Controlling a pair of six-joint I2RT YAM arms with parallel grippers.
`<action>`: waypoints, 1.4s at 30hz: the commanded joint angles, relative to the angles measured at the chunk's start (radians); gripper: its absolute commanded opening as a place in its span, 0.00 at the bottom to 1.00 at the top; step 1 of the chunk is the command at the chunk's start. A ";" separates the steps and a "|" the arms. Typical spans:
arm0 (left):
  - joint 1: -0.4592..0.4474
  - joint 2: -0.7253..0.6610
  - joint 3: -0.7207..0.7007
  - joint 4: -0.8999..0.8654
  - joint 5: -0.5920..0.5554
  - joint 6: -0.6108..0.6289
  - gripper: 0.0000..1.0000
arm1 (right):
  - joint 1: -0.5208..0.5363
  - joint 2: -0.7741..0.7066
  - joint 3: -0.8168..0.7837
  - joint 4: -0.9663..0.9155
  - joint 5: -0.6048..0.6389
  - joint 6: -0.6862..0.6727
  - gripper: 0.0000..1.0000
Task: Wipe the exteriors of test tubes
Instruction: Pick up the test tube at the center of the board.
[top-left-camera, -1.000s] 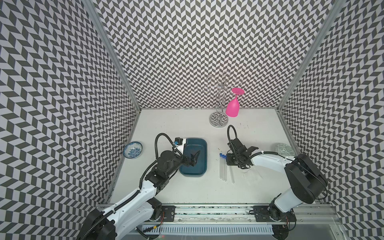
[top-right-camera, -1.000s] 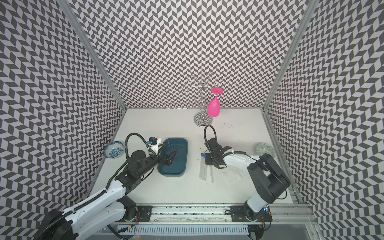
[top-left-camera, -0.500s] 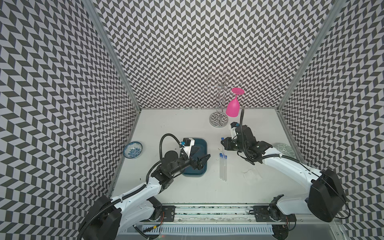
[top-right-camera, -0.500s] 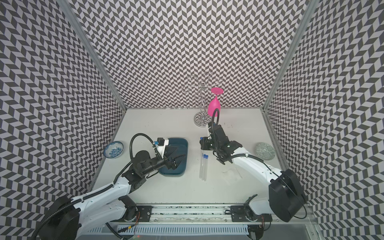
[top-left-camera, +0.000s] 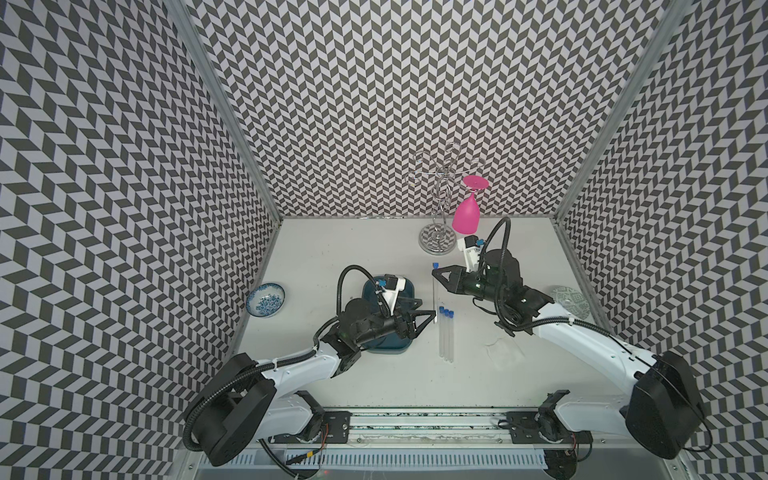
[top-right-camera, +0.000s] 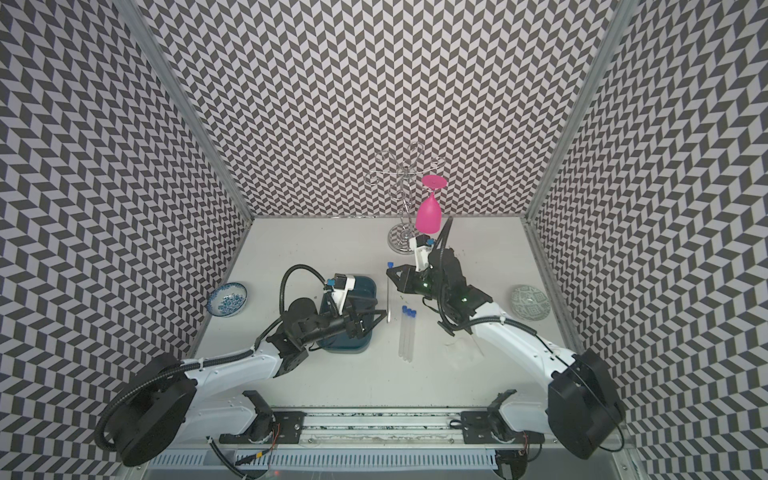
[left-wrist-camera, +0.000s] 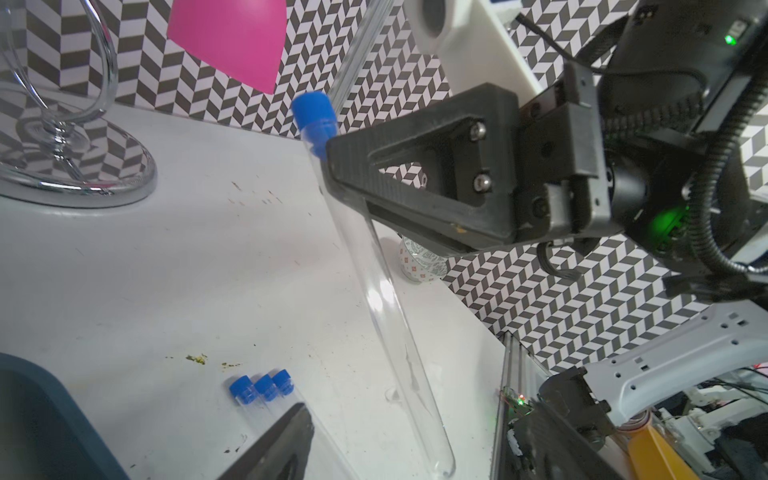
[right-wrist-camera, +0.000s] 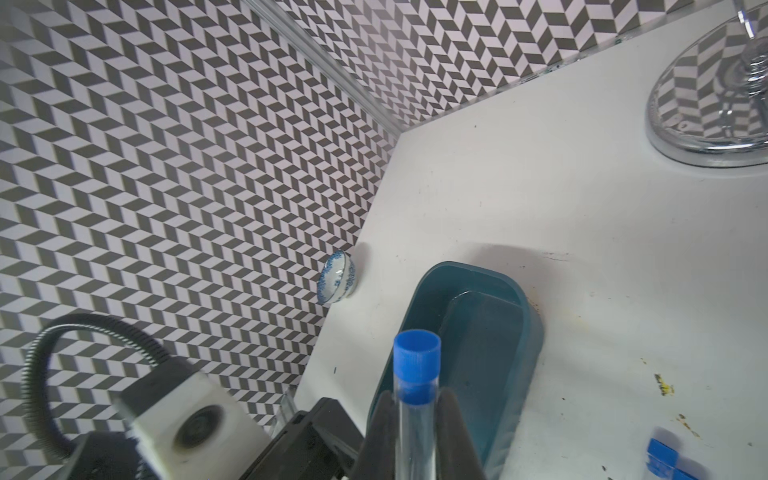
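My right gripper (top-left-camera: 435, 275) is shut on a clear test tube (top-left-camera: 434, 297) just under its blue cap (right-wrist-camera: 417, 362). The tube hangs steeply above the table right of the teal tray (top-left-camera: 369, 286). My left gripper (top-left-camera: 430, 322) reaches from the tray side to the tube's rounded lower end (left-wrist-camera: 440, 461). Its jaws stand apart; both fingers show in the left wrist view, and I cannot tell whether they touch the tube. Three more test tubes (top-left-camera: 445, 332) lie side by side on the table, caps (left-wrist-camera: 262, 388) toward the back.
A chrome wire rack (top-left-camera: 436, 243) with a hanging pink glass (top-left-camera: 465, 216) stands at the back. A blue-and-white bowl (top-left-camera: 266, 300) sits by the left wall, a patterned dish (top-left-camera: 569, 299) by the right wall. A white tissue (top-left-camera: 498, 347) lies under the right arm.
The right gripper has lifted one tube off the table and carried it back and up. The left gripper has swung right, off the tray, toward the tube's lower end, its jaws narrowing.
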 joint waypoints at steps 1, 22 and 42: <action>-0.002 0.024 0.034 0.086 0.017 -0.080 0.82 | -0.005 -0.043 -0.039 0.159 -0.046 0.066 0.09; -0.030 0.110 0.089 0.081 0.103 -0.088 0.30 | -0.006 -0.118 -0.144 0.358 -0.040 0.103 0.09; -0.033 0.103 0.062 0.070 0.058 -0.118 0.05 | -0.006 -0.159 -0.152 0.288 -0.014 0.044 0.52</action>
